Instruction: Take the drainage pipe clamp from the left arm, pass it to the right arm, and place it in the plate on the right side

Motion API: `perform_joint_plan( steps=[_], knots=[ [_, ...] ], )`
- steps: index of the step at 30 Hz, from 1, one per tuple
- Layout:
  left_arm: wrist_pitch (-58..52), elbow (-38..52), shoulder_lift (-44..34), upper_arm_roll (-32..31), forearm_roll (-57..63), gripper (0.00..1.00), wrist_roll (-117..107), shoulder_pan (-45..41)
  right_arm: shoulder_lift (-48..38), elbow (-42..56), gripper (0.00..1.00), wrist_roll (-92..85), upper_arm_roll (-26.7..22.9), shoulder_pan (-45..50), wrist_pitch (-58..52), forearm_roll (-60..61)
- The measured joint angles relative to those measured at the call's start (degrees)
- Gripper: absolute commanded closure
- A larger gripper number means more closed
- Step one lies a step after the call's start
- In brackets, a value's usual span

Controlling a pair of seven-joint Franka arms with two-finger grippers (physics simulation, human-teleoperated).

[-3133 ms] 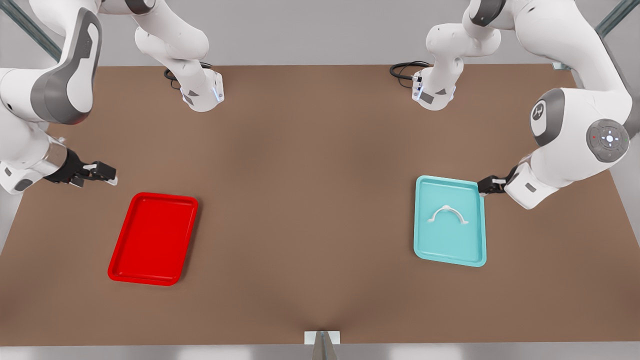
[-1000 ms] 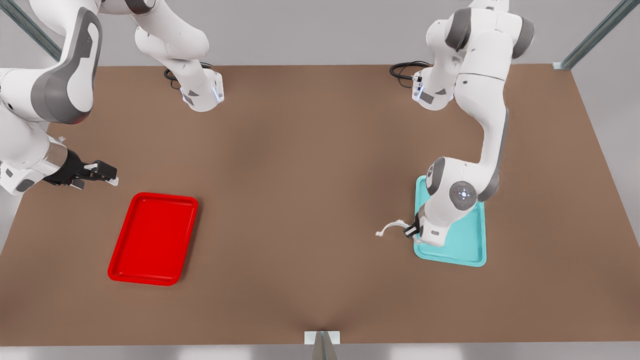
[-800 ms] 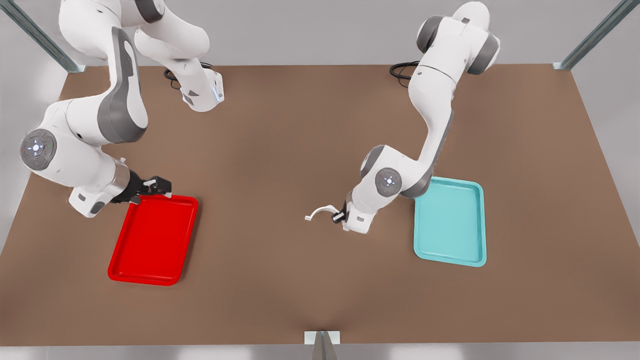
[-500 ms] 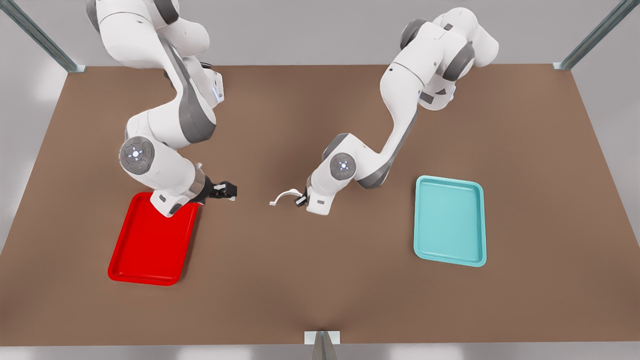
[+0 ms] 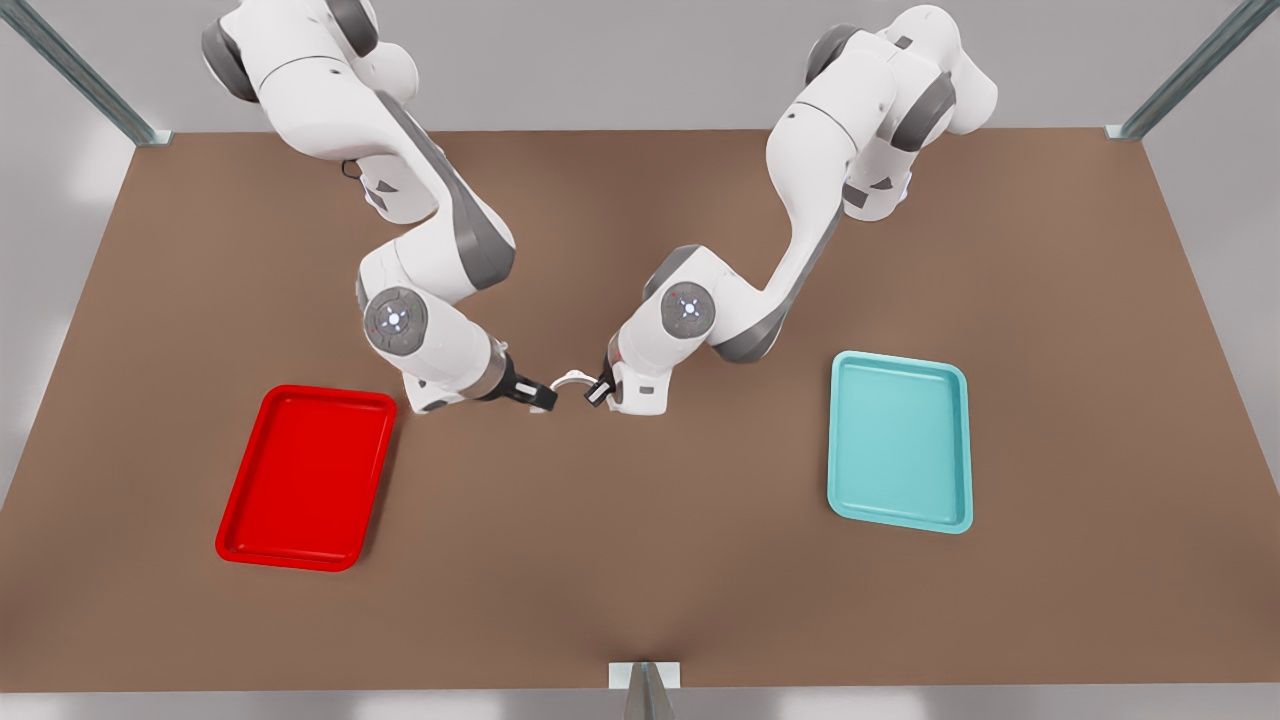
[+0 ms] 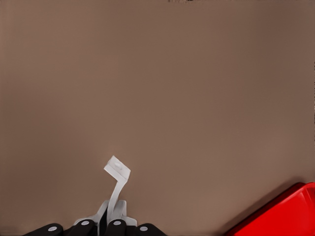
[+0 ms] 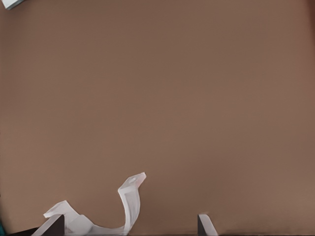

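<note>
Mid-table, the two grippers meet nose to nose over the brown table [image 5: 640,560]. The left gripper [image 5: 598,391], on the front view's right, pinches one end of the white clamp [image 5: 571,380], whose length runs sideways across the front view toward the right gripper [image 5: 543,398], fingers spread around the other end. The red tray [image 5: 305,478] lies well apart.

A bare test bench in a simulated robot lab; a plain brown tabletop [image 5: 640,560] carries two white jointed arms bolted at its far edge, grey metal frame struts [image 5: 1190,70] at the corners; blank grey walls behind.
</note>
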Motion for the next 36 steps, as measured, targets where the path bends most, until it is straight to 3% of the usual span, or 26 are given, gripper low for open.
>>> perform_joint_plan(
  steps=[21, 23, 24, 25, 27, 28, 30, 31, 32, 36],
  knots=[
    [-1.8, 0.4, -0.8, -0.3, -0.1, 0.79, -7.4, -0.4, 2.1, -4.2, 0.0, 19.0, 1.4, 2.5, 0.5, -1.3],
    [-1.8, 0.4, -0.8, -0.3, -0.1, 0.79, -7.9, -0.5, 2.4, -4.3, 0.13, 19.9, 1.4, 2.5, 0.6, -1.5],
    [-1.8, 0.4, -0.8, -0.3, -0.1, 0.79, -8.1, -0.5, 2.5, -4.3, 0.13, 20.3, 1.4, 2.5, 0.6, -1.7],
    [-1.8, 0.4, -0.8, -0.4, -0.1, 0.79, -8.3, -0.5, 2.5, -4.4, 0.22, 20.7, 1.4, 2.4, 0.7, -1.9],
    [-1.8, 0.4, -0.8, -0.5, -0.1, 0.79, -8.6, -0.4, 2.4, -4.6, 0.57, 21.4, 1.4, 2.2, 0.7, -2.2],
    [-1.8, 0.4, -0.8, -0.5, -0.1, 0.79, -8.8, -0.5, 2.4, -4.6, 0.66, 21.7, 1.4, 2.1, 0.7, -2.2],
    [-1.8, 0.4, -0.8, -0.6, -0.1, 0.79, -9.1, -0.5, 2.4, -4.9, 0.72, 22.3, 1.4, 2.0, 0.7, -2.4],
    [-1.8, 0.4, -0.8, -0.6, -0.1, 0.7, -9.2, -0.5, 2.4, -5.0, 0.75, 22.6, 1.4, 2.0, 0.7, -2.4],
    [-1.6, 0.4, -0.8, -0.6, -0.1, 0.0, -9.3, -0.4, 2.4, -5.0, 0.79, 22.9, 1.4, 2.0, 0.6, -2.4],
    [-0.1, 0.4, -1.5, -0.7, 0.0, 0.0, -9.4, -0.5, 2.4, -5.0, 0.79, 23.8, 1.3, 1.9, 0.7, -2.8]
  ],
)
